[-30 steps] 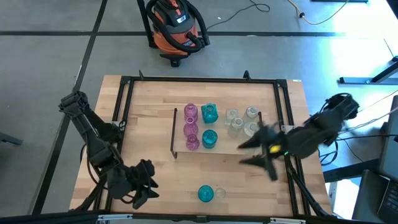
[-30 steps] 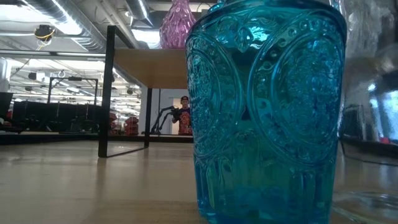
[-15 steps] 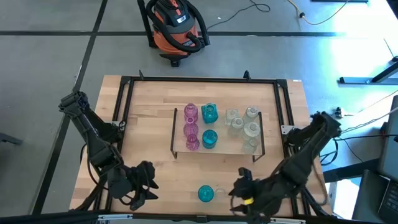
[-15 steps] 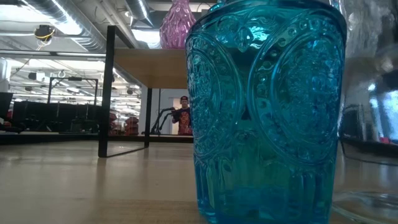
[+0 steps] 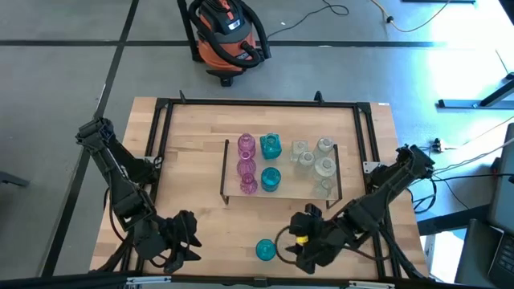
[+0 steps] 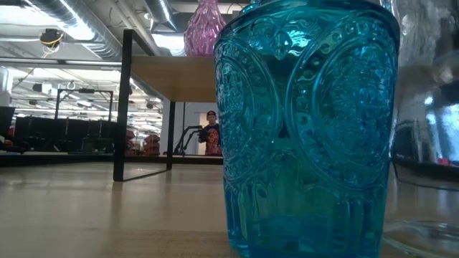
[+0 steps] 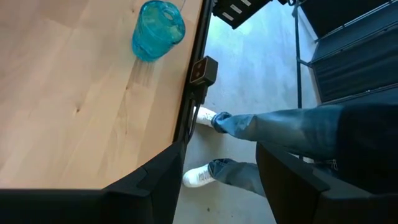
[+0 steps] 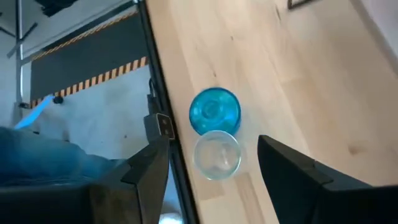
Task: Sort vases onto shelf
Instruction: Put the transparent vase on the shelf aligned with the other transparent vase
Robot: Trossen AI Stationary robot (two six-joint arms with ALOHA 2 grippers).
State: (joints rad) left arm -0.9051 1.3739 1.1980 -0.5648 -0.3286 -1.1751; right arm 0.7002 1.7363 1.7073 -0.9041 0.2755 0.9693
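The light-wood shelf point(image 5: 283, 191) stands mid-table and carries three pink vases point(image 5: 246, 164), two teal vases point(image 5: 271, 148) and several clear vases point(image 5: 315, 160). A teal vase point(image 5: 265, 250) and a clear vase point(image 8: 217, 155) stand upright on the tabletop at its near edge, side by side. My right gripper point(image 5: 291, 243) hovers open just right of these two, above them, with both showing between its fingers in the right wrist view. My left gripper point(image 5: 186, 241) waits open at the near left, with nothing between its fingers.
The black table frame point(image 5: 161, 136) runs around the wooden top. The low view is filled by the teal vase point(image 6: 308, 129), with the shelf point(image 6: 176, 79) behind it. A person's legs point(image 7: 273, 124) stand just beyond the near edge. A vacuum cleaner point(image 5: 229, 36) sits on the floor beyond the far edge.
My right gripper has swung from beside the shelf's right end toward the table's near edge and down, tipping more steeply, and now hangs over the teal and clear vases there. Its fingers have stayed open. No vase has moved.
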